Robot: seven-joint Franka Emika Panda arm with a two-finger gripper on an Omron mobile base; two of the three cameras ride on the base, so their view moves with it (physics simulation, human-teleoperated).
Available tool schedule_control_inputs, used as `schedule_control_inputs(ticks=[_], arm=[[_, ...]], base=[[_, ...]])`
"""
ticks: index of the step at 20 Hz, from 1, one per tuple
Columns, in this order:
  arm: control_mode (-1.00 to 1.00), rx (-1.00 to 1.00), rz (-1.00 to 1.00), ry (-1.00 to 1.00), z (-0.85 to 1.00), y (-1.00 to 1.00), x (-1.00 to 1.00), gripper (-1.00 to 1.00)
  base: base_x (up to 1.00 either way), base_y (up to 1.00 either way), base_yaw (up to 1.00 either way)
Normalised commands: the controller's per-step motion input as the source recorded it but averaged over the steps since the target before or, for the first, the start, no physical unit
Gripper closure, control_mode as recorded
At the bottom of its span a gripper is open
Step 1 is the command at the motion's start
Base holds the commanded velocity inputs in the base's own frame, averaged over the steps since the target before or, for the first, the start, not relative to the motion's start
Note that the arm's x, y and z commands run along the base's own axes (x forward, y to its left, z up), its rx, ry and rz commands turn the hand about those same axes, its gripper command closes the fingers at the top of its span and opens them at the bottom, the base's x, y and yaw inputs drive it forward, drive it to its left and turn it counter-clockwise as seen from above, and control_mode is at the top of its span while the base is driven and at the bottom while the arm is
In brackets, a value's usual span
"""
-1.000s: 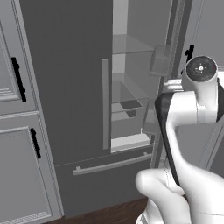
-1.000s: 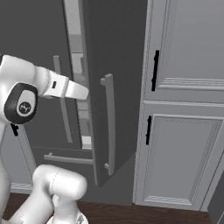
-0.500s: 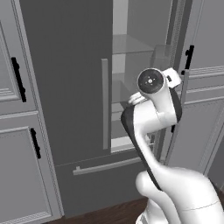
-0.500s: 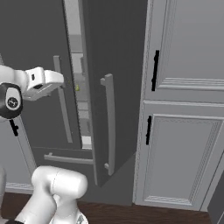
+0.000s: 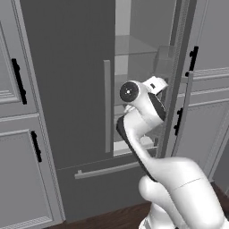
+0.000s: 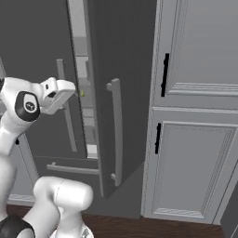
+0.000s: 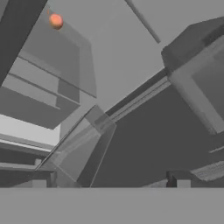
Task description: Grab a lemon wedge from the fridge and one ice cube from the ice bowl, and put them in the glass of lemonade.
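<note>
The fridge is tall and dark grey. Its left door is shut and its right door is swung open, baring glass shelves. My gripper is at the gap between the doors at mid height and points inward. In the hand view its tips stand wide apart, open and empty, facing shelves and door bins. A small yellowish speck sits on an inner shelf, too small to tell if it is the lemon wedge. The ice bowl and the glass of lemonade are out of view.
A small orange ball lies on a shelf at the hand view's upper left. The open door's long bar handle juts out just right of my hand. Pale panelled cabinets with black handles flank the fridge.
The arm has swung left across the fridge front, carrying the hand from near the open door's edge to the gap between the doors. The gripper stayed open.
</note>
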Motion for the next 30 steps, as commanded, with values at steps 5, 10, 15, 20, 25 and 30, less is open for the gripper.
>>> schedule_control_inputs(ticks=[5,10,15,20,25,30], arm=[[-1.0,-0.13,-0.17,0.25,-0.06,-0.45,0.52,-1.0],[-1.0,-0.06,-0.19,0.18,-0.08,-0.63,0.26,-1.0],[-1.0,0.0,-0.21,0.02,-0.26,-0.67,0.01,-1.0],[-1.0,0.0,-0.17,-0.02,-0.17,-0.92,-0.03,-1.0],[-1.0,0.04,-0.13,-0.11,-0.26,-1.0,-0.03,-1.0],[-1.0,0.11,-0.04,-0.22,-0.09,-0.85,-0.03,-1.0]], base=[[0.0,0.0,0.0],[0.0,0.0,0.0],[0.0,0.0,0.0],[0.0,0.0,0.0],[0.0,0.0,0.0],[0.0,0.0,0.0]])
